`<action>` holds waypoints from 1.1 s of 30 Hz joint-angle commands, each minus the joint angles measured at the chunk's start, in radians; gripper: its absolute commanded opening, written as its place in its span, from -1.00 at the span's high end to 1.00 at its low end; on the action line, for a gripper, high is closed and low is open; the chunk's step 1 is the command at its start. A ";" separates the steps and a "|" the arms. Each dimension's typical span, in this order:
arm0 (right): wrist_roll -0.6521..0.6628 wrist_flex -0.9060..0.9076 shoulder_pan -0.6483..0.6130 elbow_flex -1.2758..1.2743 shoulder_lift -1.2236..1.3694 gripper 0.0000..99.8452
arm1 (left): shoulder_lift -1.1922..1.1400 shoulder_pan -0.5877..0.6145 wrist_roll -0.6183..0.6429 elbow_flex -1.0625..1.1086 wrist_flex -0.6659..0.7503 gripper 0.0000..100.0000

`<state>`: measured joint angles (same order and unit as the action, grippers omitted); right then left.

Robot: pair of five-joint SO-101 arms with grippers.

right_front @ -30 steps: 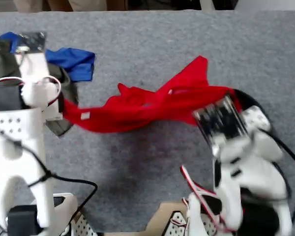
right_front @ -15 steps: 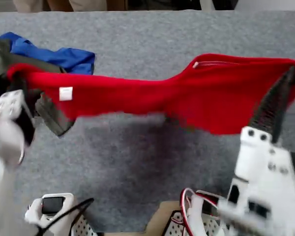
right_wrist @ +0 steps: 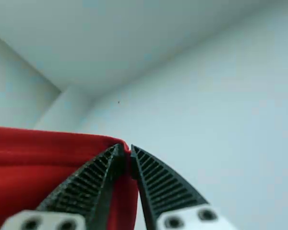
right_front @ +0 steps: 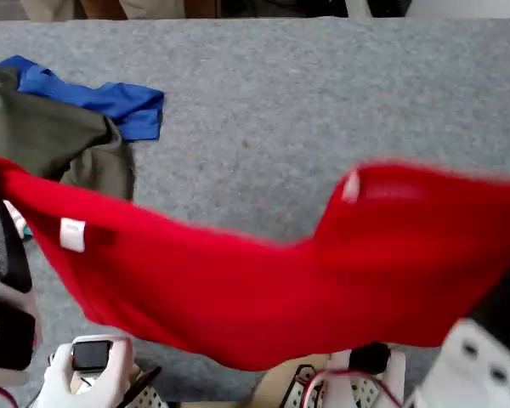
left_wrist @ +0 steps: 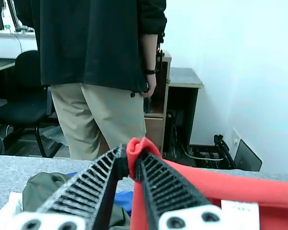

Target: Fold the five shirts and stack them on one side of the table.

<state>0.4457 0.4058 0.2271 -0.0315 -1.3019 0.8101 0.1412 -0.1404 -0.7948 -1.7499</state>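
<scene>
1. Red shirt (right_front: 263,297) hangs stretched out in the air above the grey table (right_front: 323,102). It runs from just beside the olive shirt (right_front: 51,140) across to the side well apart from it, and your two grippers hold one end each.
2. Left gripper (left_wrist: 129,159): ribbed black jaws are pressed together on a bunched red fold. This is the shirt end nearest the olive shirt.
3. Right gripper (right_wrist: 126,149): jaws are pinched on the red fabric edge, at the end far from the olive shirt.
4. White label (right_front: 71,234) sits on the red cloth, near the olive shirt end. A second white patch (right_front: 350,185) shows at the step in the red shirt's upper edge, farther from the olive shirt.
5. Olive shirt lies crumpled and unfolded on the table. In the high view the raised red shirt overlaps its edge on the arms' side.
6. Blue shirt (right_front: 110,102) lies crumpled, touching the olive shirt on the side away from the arms. You cannot tell how much of it is tucked under the olive cloth.
</scene>
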 commanded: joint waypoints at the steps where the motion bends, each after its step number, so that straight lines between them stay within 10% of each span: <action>1: 0.002 0.095 0.028 0.077 0.001 0.99 | 0.019 0.005 0.009 0.092 -0.009 0.96; 11: 0.192 0.167 -0.035 -0.236 0.099 0.99 | 0.047 0.003 0.008 0.651 0.193 0.96; 25: 0.204 -0.526 -0.147 -0.426 0.860 0.99 | -0.300 -0.003 0.015 1.464 1.774 0.96; 33: 0.198 -0.381 -0.147 -0.056 1.179 0.99 | -0.625 0.006 0.014 1.232 1.766 0.96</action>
<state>0.6437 -0.0376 0.0813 -0.2493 -0.1619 0.2394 0.1366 -0.1312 0.5539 0.0161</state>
